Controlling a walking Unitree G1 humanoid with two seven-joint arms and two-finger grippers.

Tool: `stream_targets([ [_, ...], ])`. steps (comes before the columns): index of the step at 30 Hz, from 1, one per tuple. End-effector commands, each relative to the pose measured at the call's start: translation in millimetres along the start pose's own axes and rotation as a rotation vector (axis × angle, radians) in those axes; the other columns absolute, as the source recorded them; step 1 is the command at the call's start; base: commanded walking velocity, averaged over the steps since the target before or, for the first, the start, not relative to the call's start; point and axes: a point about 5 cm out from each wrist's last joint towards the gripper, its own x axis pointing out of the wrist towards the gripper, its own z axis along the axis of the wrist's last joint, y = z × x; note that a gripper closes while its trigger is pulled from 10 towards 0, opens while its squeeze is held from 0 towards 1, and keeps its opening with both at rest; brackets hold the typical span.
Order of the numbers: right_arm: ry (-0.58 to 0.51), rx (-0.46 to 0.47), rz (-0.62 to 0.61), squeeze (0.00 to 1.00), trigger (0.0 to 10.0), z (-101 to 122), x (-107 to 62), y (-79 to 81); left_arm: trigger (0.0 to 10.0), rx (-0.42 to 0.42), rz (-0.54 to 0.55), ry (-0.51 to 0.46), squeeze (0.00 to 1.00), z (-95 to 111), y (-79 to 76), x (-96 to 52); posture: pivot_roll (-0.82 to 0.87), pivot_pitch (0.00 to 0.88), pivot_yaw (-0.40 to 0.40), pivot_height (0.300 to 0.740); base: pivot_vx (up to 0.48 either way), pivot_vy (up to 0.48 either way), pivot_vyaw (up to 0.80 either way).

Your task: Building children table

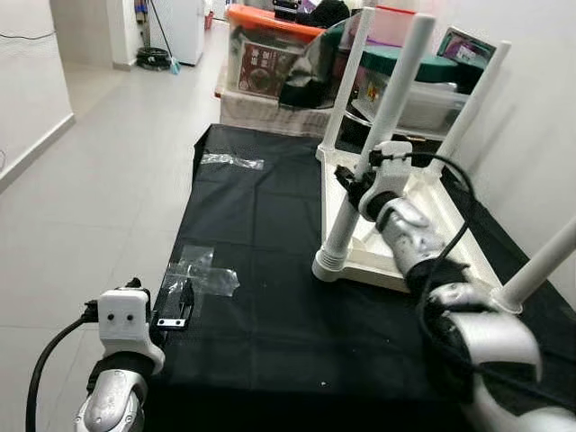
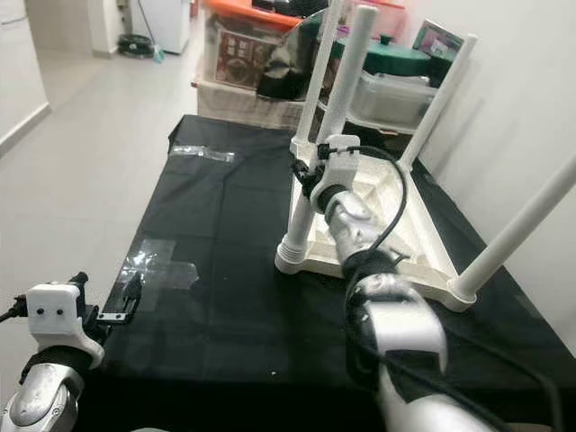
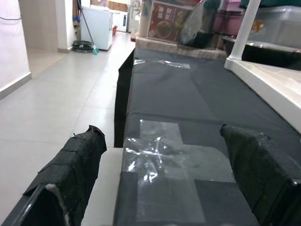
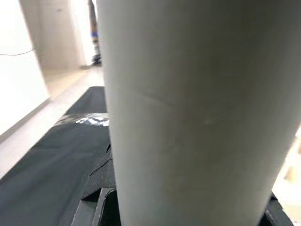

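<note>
The white children's table (image 1: 423,225) lies upside down on the far right part of the black-covered worktop (image 1: 270,270), its four white legs pointing up. The right gripper (image 1: 357,187) is at the near-left leg (image 1: 378,144), partway up it, with the black fingers closed around the tube; in the right wrist view that leg (image 4: 188,108) stands just in front of the camera, with the black cloth and a patch of shiny tape beyond it. The right arm reaches over the upturned tabletop, its black cable looping above the tray-like underside. The left gripper (image 1: 175,306) hovers at the near left edge of the worktop, its fingers (image 3: 70,165) spread wide apart and holding nothing, right over a crumpled patch of clear tape (image 1: 202,270) stuck to the cloth. A second strip of clear tape (image 1: 232,161) lies further back on the left. Behind the worktop stands clutter: a storage box with an orange lid (image 1: 265,45), a clear bin with a green lid (image 1: 423,85), and dark bags piled between them. A white wall runs close along the right side, and pale tiled floor (image 1: 99,180) opens to the left.
</note>
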Motion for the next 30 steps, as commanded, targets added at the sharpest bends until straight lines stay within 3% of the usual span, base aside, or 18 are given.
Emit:
stream_targets([
  [1, 0.115, -0.004, -0.097, 0.0, 0.0, -31.5, -7.3, -2.9, 10.0, 0.004, -0.01, 0.002, 0.0, 0.1, -2.6, 0.9, 0.1, 0.0, -0.184, 0.74, 0.0, 0.0, 0.0],
  [4, 0.108, 0.006, -0.129, 0.0, 0.0, -33.1, -8.0, 8.9, 10.0, 0.004, -0.012, 0.001, 0.0, 0.2, -2.9, 1.3, 0.1, 0.0, -0.184, 0.74, 0.0, 0.0, 0.0],
  [7, 0.086, 0.044, -0.19, 0.0, 0.0, -26.6, -6.6, 39.0, 10.0, 0.002, -0.012, -0.002, 0.0, 0.4, -3.6, 3.0, 0.1, 0.0, -0.193, 0.74, 0.0, 0.0, 0.0],
  [10, 0.106, 0.048, -0.222, 0.0, 0.0, -29.5, -7.4, 50.2, 10.0, 0.0, -0.011, -0.002, 0.0, 0.3, -4.1, 3.5, 0.1, 0.0, -0.194, 0.74, 0.0, 0.0, 0.0],
  [24, 0.136, 0.041, -0.368, 0.0, 0.0, -29.3, -15.8, 57.8, 10.0, 0.0, -0.012, -0.001, 0.0, 0.1, -3.6, 4.0, 0.1, 0.0, -0.192, 0.74, 0.0, 0.0, 0.0],
  [25, 0.137, 0.039, -0.364, 0.0, 8.8, -28.1, -15.6, 57.6, 10.0, 0.0, -0.013, -0.002, 0.0, 0.1, -3.5, 4.3, 0.1, 0.0, -0.192, 0.74, 0.0, 0.0, 0.0],
  [26, 0.135, 0.037, -0.356, 0.0, 10.0, -26.4, -15.3, 57.8, 10.0, 0.001, -0.013, -0.003, 0.0, 0.2, -3.4, 4.6, 0.1, 0.0, -0.192, 0.74, 0.0, 0.0, 0.0],
  [30, 0.126, 0.036, -0.355, 0.0, 10.0, -21.4, -15.3, 58.4, 10.0, 0.002, -0.013, -0.005, 0.0, 0.5, -3.1, 5.3, 0.1, 0.0, -0.192, 0.74, 0.0, 0.0, 0.0],
])
